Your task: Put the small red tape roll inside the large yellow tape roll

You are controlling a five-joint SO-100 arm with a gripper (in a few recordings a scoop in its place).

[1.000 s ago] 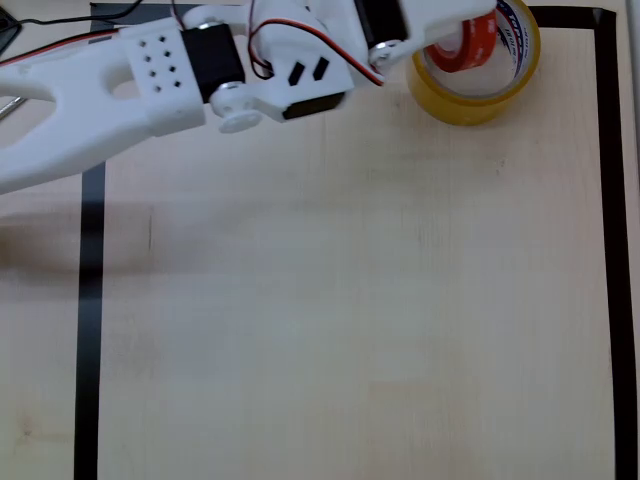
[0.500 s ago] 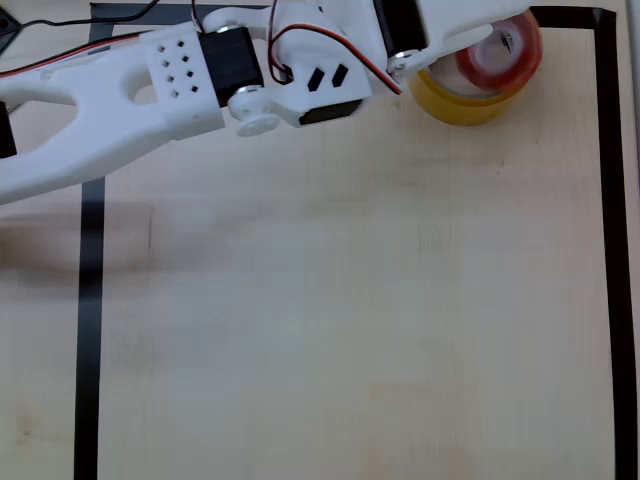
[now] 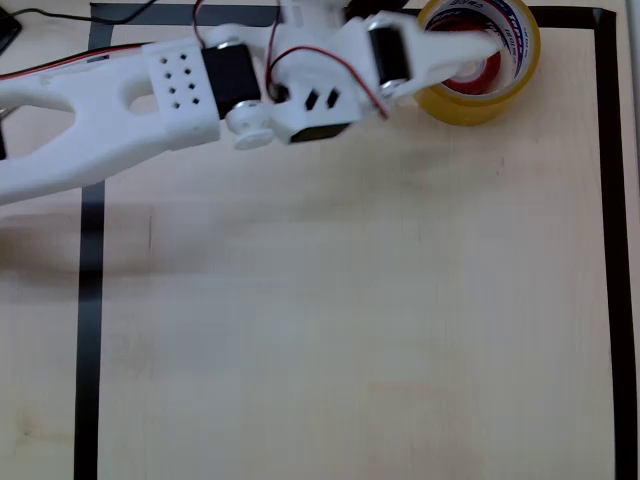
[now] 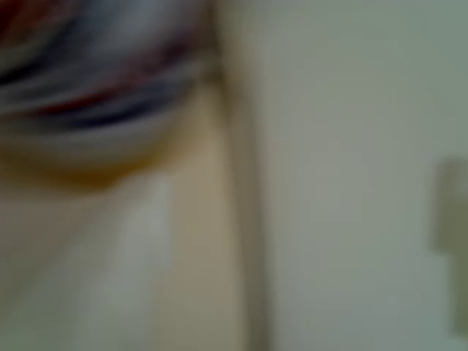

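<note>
Since the earlier frame, the small glossy red tape roll [image 3: 478,72] has dropped from above the rim into the hollow of the large yellowish-tan packing tape roll [image 3: 478,98], and the white arm has shifted so its hand [image 3: 462,48] now reaches across the yellow ring's opening. In the overhead view the red roll sits low inside the white printed core, partly covered by a white finger [image 3: 455,47]. The yellow roll stands on the pale wooden desk [image 3: 350,300], near the top right corner of the black tape border [image 3: 604,150]. Whether the hand is spread or pinching the red roll cannot be told: the fingers overlap the red ring, and the wrist view is blurred beyond use. The step in hand appears to be the placement itself, nearly complete. The next move likely calls for lifting the hand straight up without catching the yellow rim.
</note>
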